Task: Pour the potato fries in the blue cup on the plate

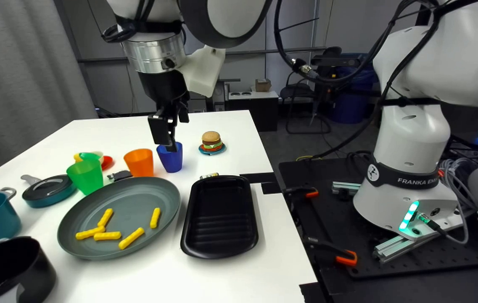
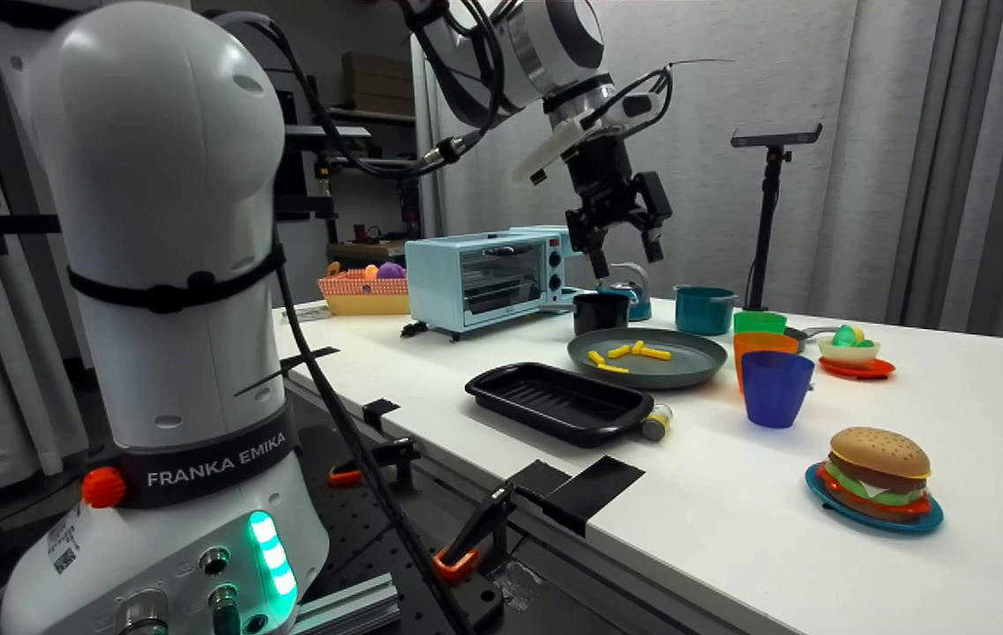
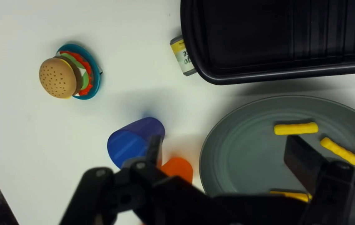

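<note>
On the white table [image 1: 159, 277], as an exterior view shows it, the plate [image 1: 127, 214] lies left of the black tray [image 1: 220, 210], just beside it and apart. The gripper [image 2: 625, 258] hangs above, its jaws wide apart with nothing between them. The pour looks done, so the likely trouble is the way out: a low sideways swing of those wide jaws could tip the blue cup [image 1: 171, 161], or shove it into the orange cup [image 1: 139, 164] just to its left. The blue cup stands beyond the plate's far edge, upright, mouth up, long axis vertical; in the wrist view part of its inside is hidden, and nothing shows in the rest. The potato fries [image 1: 107, 236] lie flat on the plate, long axes mixed: the right-hand one runs near to far, another left to right, and others slant.
</note>
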Controlling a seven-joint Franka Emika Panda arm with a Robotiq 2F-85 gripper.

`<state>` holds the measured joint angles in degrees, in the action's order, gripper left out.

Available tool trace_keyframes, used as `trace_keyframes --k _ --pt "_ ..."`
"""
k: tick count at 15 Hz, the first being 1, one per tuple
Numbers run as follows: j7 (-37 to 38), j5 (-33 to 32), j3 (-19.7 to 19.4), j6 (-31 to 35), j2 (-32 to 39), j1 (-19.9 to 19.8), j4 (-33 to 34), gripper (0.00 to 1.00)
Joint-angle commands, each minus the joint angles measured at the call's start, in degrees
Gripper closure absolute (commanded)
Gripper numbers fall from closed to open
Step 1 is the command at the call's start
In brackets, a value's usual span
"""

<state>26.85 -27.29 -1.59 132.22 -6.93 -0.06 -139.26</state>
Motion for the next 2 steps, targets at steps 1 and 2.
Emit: trace_keyframes --k 1,2 --pt "-0.2 0.2 1.2 0.0 0.0 -1.2 0.0 0.00" --pt "-0.2 0.2 1.2 0.0 0.0 -1.2 0.0 0.00"
